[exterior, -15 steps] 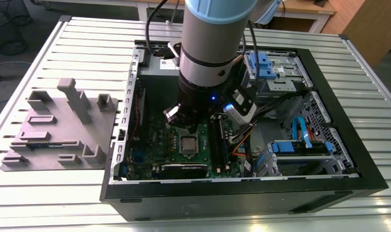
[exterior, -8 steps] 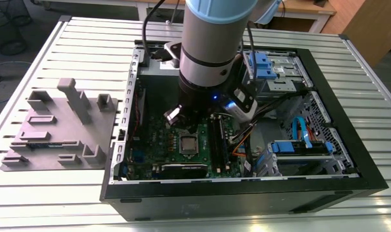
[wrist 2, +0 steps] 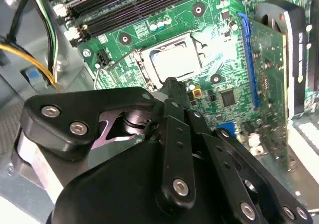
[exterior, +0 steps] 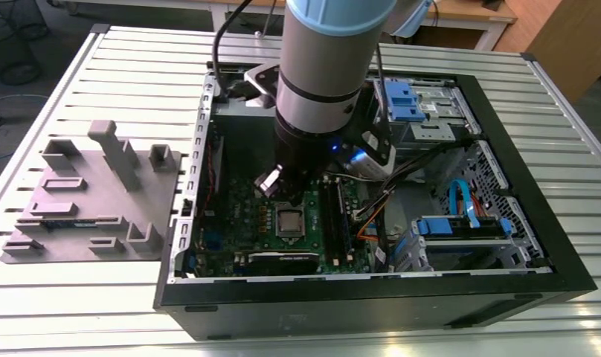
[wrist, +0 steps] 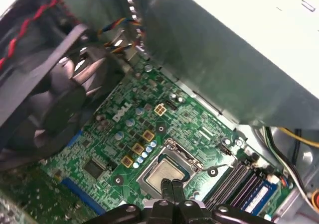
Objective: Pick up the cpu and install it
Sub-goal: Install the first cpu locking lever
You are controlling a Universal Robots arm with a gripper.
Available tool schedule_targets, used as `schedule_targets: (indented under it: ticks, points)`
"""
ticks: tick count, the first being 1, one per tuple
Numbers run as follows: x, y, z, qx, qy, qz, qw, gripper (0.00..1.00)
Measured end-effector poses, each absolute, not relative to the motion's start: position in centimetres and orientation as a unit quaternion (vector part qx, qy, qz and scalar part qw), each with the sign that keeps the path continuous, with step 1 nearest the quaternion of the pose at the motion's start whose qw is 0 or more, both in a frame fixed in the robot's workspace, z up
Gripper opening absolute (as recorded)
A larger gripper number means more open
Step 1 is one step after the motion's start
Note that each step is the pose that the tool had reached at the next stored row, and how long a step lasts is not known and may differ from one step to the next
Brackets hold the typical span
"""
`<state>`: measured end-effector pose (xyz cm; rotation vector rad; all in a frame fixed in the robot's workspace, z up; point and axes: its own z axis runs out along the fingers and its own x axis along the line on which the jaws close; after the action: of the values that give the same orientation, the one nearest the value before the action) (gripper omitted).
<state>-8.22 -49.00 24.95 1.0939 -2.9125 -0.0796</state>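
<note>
My fingers (wrist: 171, 188) pressed together, empty, just above the cpu (wrist: 164, 173) lying in the socket; looks light, rigid, fragile, grip by edges

A table (exterior: 132, 67) with a ribbed, light metal top carries everything. An open black computer case (exterior: 538, 245) lies on its side directly on the table, its open face turned upward. Beside the case, toward the exterior view's left, a grey plastic holder (exterior: 92, 193) with upright posts and slots also rests on the table, its near edge just beside the case's wall.
</note>
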Motion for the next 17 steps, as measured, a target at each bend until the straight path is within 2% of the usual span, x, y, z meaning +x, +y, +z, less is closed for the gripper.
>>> schedule_targets:
  ticks: [17]
  points:
    - [-8.22, -49.0, 25.45, 0.396, -0.918, -0.026, 0.015, 0.11]
